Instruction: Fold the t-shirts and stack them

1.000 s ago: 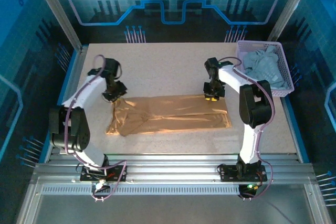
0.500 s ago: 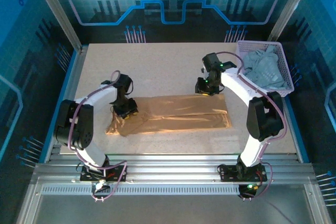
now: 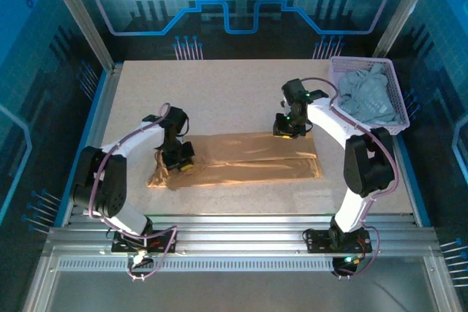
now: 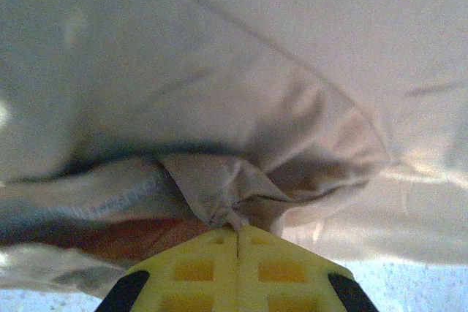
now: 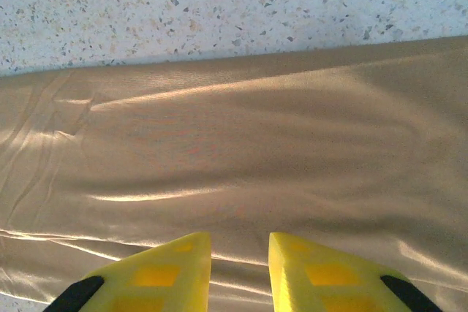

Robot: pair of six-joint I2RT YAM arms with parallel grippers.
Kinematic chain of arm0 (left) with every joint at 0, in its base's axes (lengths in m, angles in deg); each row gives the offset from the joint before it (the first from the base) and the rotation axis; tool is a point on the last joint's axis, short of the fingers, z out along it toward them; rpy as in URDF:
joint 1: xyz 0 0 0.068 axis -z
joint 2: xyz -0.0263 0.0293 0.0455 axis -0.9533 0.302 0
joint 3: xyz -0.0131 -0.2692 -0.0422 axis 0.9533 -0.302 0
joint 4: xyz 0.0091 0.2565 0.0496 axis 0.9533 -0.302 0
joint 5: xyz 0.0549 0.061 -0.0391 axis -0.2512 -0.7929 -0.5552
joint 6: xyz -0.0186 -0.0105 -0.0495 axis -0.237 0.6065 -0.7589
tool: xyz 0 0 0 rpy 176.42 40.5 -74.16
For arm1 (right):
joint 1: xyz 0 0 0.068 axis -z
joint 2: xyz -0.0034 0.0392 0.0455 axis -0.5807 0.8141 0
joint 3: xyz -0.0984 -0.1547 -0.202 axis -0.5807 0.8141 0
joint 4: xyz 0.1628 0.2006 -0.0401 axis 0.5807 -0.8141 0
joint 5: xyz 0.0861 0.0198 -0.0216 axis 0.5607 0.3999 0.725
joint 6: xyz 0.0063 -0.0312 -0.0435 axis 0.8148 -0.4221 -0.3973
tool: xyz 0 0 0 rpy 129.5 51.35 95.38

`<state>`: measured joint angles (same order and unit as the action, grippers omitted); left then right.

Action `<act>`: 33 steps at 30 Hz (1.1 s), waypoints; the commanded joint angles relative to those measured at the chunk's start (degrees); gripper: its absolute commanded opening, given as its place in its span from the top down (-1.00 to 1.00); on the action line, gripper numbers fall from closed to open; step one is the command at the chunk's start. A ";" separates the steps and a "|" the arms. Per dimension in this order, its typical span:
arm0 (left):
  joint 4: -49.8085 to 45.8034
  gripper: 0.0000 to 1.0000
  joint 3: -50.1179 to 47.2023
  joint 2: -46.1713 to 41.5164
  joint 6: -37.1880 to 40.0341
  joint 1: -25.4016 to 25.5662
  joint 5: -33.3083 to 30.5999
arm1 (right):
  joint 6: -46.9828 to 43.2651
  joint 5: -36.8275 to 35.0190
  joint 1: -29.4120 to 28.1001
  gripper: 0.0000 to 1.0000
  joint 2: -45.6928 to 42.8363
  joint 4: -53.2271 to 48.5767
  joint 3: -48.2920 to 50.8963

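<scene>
A tan t-shirt [image 3: 248, 157] lies folded into a long strip across the middle of the table. My left gripper [image 3: 181, 162] is down on its left end. In the left wrist view the gripper [image 4: 238, 228] is shut on a small pinched fold of the tan t-shirt [image 4: 256, 71]. My right gripper [image 3: 290, 131] hovers at the strip's far right edge. Its yellow fingers [image 5: 175, 253] are apart in the right wrist view, with the flat tan t-shirt [image 5: 241, 144] below and nothing between them. A pale grey-blue t-shirt [image 3: 369, 96] sits bunched in the basket.
The lavender mesh basket [image 3: 384, 129] stands at the back right corner of the speckled table [image 3: 234, 93]. Bare tabletop [image 5: 219, 5] lies just beyond the shirt's far edge. Metal frame posts rise at the back corners.
My left gripper moved right and nearer onto the shirt's left end and shut on a fold there. My right gripper rose at the shirt's far edge.
</scene>
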<state>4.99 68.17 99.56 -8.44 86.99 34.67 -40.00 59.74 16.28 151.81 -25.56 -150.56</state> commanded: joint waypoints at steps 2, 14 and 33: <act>-4.29 1.00 -0.92 -1.35 -2.78 2.22 7.20 | 0.12 0.37 -0.29 0.44 -1.95 0.10 1.41; -0.65 0.18 -3.55 2.14 -8.89 11.02 22.73 | -0.48 0.13 0.24 0.45 -2.64 -0.55 3.20; 6.14 0.23 -4.00 2.41 -4.56 -2.55 3.30 | 0.04 0.77 0.06 0.47 -4.32 0.12 4.58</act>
<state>10.33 64.79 101.40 -15.24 82.84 39.28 -40.00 59.76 16.43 149.63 -24.90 -146.64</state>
